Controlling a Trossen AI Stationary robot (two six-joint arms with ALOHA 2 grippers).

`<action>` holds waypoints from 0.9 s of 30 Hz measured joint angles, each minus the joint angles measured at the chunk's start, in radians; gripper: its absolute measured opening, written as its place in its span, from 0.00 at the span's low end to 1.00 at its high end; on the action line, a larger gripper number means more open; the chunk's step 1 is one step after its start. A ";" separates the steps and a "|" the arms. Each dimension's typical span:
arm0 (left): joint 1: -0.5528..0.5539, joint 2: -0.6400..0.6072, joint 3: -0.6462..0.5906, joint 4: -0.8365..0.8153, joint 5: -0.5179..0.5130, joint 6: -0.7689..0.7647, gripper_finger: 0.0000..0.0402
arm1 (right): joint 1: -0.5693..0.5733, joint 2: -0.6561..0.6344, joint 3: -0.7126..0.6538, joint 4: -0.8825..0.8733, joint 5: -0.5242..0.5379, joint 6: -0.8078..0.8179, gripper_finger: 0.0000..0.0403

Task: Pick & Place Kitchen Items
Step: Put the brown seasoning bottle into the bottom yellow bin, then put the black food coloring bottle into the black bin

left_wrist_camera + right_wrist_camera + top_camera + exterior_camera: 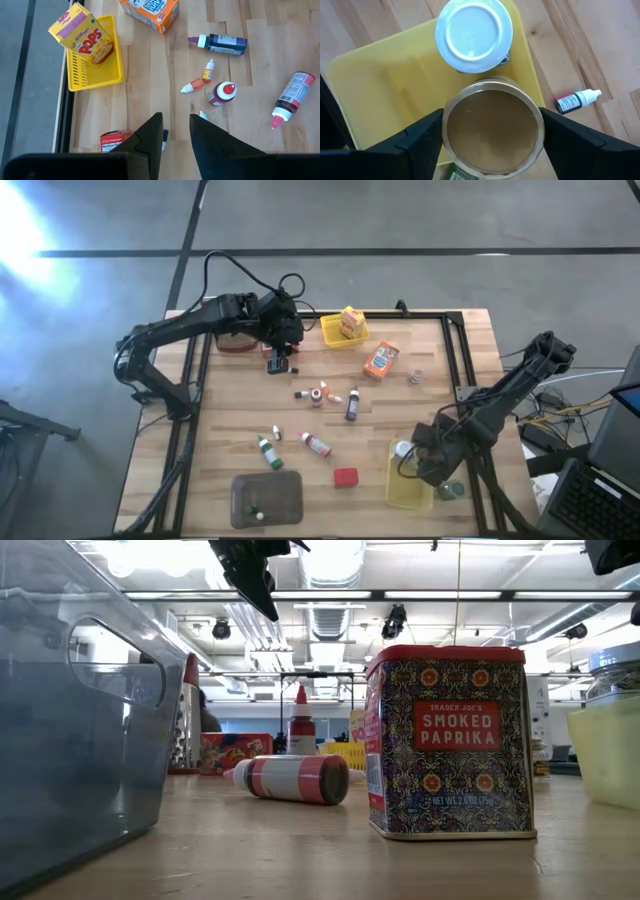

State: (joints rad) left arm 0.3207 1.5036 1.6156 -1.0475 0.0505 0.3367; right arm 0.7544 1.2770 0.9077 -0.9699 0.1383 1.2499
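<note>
My right gripper (492, 135) hangs over the near yellow basket (408, 488), with a gold-lidded jar (492, 127) between its fingers, next to a white-lidded jar (473, 35) that stands in the basket. My left gripper (175, 132) is open and holds nothing, high above the far left of the table (283, 345). Below it lie a small red box (115, 141) and several tiny bottles (207, 72). A Pops box (82, 35) stands in the far yellow basket (97, 75). A paprika tin (450, 740) and a red-banded bottle (290, 778) rest on the wood. My right gripper has its two fingers (420, 137) against opposite sides of the jar's gold lid (451, 107), coming from above and pointing down. The jar is upright, over the basket's edge. Whether its foot rests on anything is hidden by the jar itself.
A grey tray (267, 498) sits at the near edge. An orange box (380, 360), a dark blue bottle (352, 405) and a green-capped bottle (268, 452) lie mid-table. The grater (185, 720) stands at the far left. Another jar (452, 490) stands right of the near basket.
</note>
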 joint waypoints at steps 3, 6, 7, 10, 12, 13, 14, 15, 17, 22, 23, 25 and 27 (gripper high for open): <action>0.000 0.000 0.000 0.000 0.000 0.000 0.26 | 0.000 -0.001 0.000 -0.014 0.009 0.004 0.77; 0.000 0.000 0.000 0.000 0.000 0.000 0.26 | 0.000 0.000 0.001 -0.030 0.017 0.011 0.84; 0.000 0.000 0.000 0.000 0.000 0.000 0.26 | 0.000 0.000 0.001 -0.034 0.020 0.011 0.85; 0.000 0.000 0.000 0.000 0.000 0.000 0.26 | 0.000 -0.001 0.001 -0.042 0.021 0.012 0.88; 0.000 0.000 0.000 0.000 0.000 0.000 0.26 | 0.000 -0.001 0.004 -0.045 0.021 0.012 0.88; 0.000 0.000 0.000 0.000 0.000 0.000 0.26 | 0.000 0.000 0.010 -0.048 0.022 0.009 0.87; 0.000 0.000 0.000 0.000 0.000 0.000 0.26 | 0.000 0.000 0.020 -0.048 0.022 0.006 0.86; 0.000 0.000 0.000 0.000 0.000 0.000 0.26 | 0.000 0.000 0.033 -0.048 0.022 0.000 0.85; 0.000 0.000 0.000 0.000 0.000 0.000 0.26 | 0.000 -0.001 0.063 -0.051 0.033 -0.023 0.82; 0.000 0.000 0.000 0.000 0.000 0.000 0.26 | 0.000 0.000 0.168 -0.079 0.107 -0.108 0.74; 0.000 0.000 0.000 0.000 0.000 0.000 0.26 | 0.000 0.000 0.192 -0.093 0.128 -0.122 0.72; 0.000 0.000 0.000 0.000 0.000 0.000 0.26 | 0.000 0.000 0.243 -0.114 0.176 -0.151 0.69; 0.000 0.000 0.000 0.000 0.000 0.000 0.26 | 0.000 0.000 0.292 -0.127 0.231 -0.188 0.65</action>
State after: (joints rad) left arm 0.3207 1.5036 1.6154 -1.0474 0.0505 0.3370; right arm 0.7544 1.2766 1.1998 -1.0964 0.3691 1.0618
